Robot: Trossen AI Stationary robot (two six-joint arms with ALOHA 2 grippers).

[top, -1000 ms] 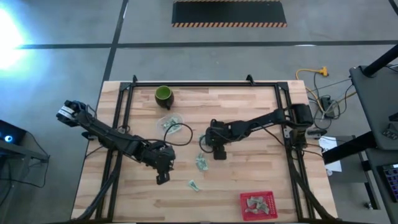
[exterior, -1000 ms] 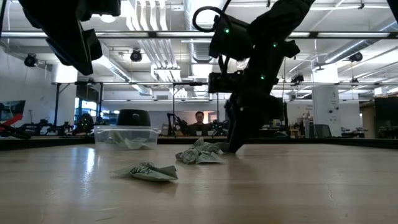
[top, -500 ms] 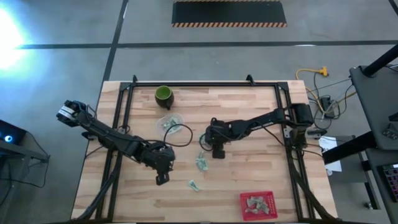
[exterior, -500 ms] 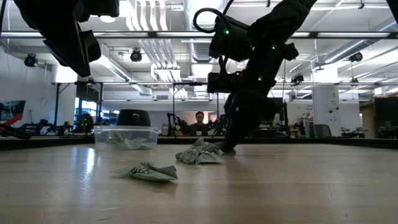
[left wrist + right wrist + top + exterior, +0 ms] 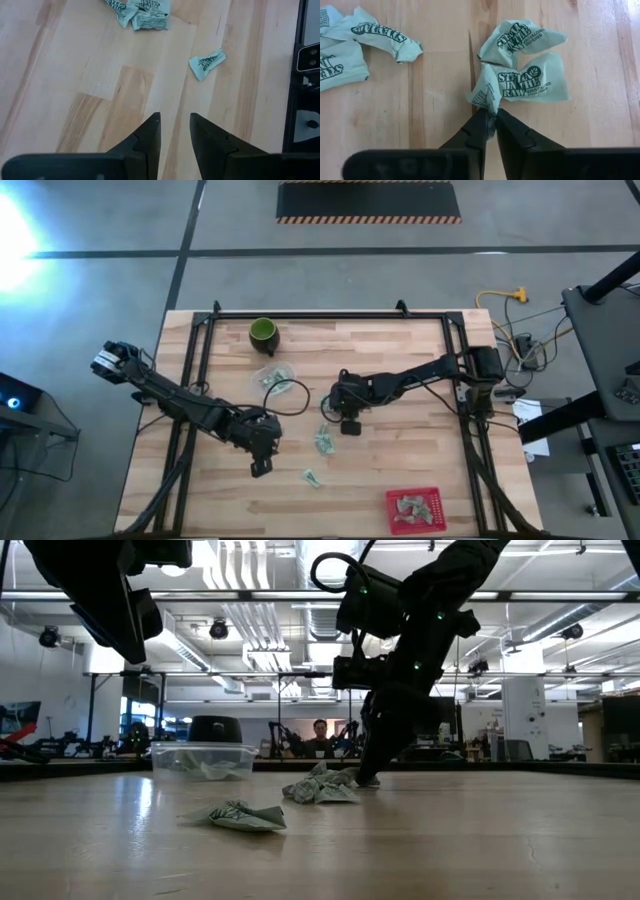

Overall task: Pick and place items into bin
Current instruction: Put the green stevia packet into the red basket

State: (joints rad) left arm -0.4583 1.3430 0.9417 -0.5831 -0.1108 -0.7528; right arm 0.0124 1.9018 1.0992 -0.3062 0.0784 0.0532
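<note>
Several pale green-and-white packets lie flat on the wooden table: a cluster (image 5: 324, 440) near the middle and a single one (image 5: 311, 477) nearer the front. My right gripper (image 5: 347, 427) reaches down to the cluster and is shut on one packet (image 5: 532, 85); another packet (image 5: 520, 39) lies just beyond it. My left gripper (image 5: 262, 465) hovers over bare wood left of the single packet (image 5: 206, 62), open with nothing between its fingers (image 5: 175, 125). The red bin (image 5: 413, 510) stands at the front right with packets in it. My right gripper pinches the packet's crumpled near corner (image 5: 485, 97) between its two fingertips. The fingers slant down onto it from the table's right side. The rest of the packet lies on the wood, spread out beyond the fingers.
A clear tub (image 5: 272, 377) with more packets stands left of the middle, and a dark green cup (image 5: 263, 332) stands behind it at the far edge. Black frame rails (image 5: 200, 360) run along the table's sides. A person sits in the room beyond (image 5: 320, 735).
My right gripper has shut its fingers on the packet's corner and edged slightly toward the table's left. The packets and my left arm have stayed in place.
</note>
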